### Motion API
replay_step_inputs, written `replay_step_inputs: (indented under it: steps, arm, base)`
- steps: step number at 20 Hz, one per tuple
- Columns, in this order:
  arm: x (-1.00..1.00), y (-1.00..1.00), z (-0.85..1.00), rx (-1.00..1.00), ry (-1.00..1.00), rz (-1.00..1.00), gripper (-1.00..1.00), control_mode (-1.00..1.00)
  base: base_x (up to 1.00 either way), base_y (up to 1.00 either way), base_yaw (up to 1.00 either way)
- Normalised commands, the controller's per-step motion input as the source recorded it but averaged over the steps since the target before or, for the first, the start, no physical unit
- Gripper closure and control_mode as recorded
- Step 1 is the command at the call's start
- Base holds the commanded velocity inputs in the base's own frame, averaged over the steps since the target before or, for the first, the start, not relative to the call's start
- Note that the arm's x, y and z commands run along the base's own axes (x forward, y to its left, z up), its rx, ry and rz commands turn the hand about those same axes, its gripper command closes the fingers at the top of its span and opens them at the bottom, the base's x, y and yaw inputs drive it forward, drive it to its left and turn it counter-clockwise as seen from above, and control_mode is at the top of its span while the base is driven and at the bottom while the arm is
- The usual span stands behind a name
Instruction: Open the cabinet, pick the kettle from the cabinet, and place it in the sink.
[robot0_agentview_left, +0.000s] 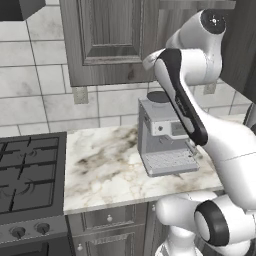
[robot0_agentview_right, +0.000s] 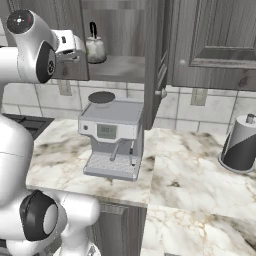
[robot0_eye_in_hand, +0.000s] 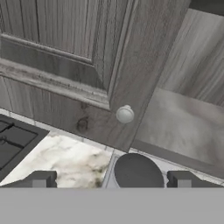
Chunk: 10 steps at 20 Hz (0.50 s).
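Note:
The cabinet (robot0_agentview_right: 120, 67) stands open; one door (robot0_agentview_right: 155, 55) is swung out edge-on above the counter. On its shelf sits the kettle (robot0_agentview_right: 95, 48), small and silvery with a thin black arched handle. My gripper (robot0_agentview_right: 76, 54) hovers just left of the kettle at shelf height. In the hand view my gripper (robot0_eye_in_hand: 111, 180) is open, its fingertips (robot0_eye_in_hand: 40, 179) wide apart with nothing between them. It faces the closed left door (robot0_eye_in_hand: 65, 52) with its round knob (robot0_eye_in_hand: 124, 114), and the bare shelf (robot0_eye_in_hand: 183, 127) lies to the right. The sink is out of view.
A boxy grey coffee machine (robot0_agentview_right: 112, 137) stands on the marble counter (robot0_agentview_right: 200, 175) right under the open cabinet. A black stove (robot0_agentview_left: 30, 170) lies to the left. A grey-and-black cylinder (robot0_agentview_right: 241, 145) stands at the far right. Another closed cabinet door (robot0_agentview_right: 215, 40) hangs on the right.

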Motion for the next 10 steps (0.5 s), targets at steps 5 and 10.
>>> replay_step_inputs:
  steps: [5, 10]
  arm:
    - [0.39, -0.01, -0.08, -0.01, 0.0, 0.01, -1.0, -1.0]
    - [0.29, -0.03, 0.04, -0.01, 0.07, 0.0, -1.0, -1.0]
  base:
    - [0.0, 0.0, 0.0]
    - [0.0, 0.0, 0.0]
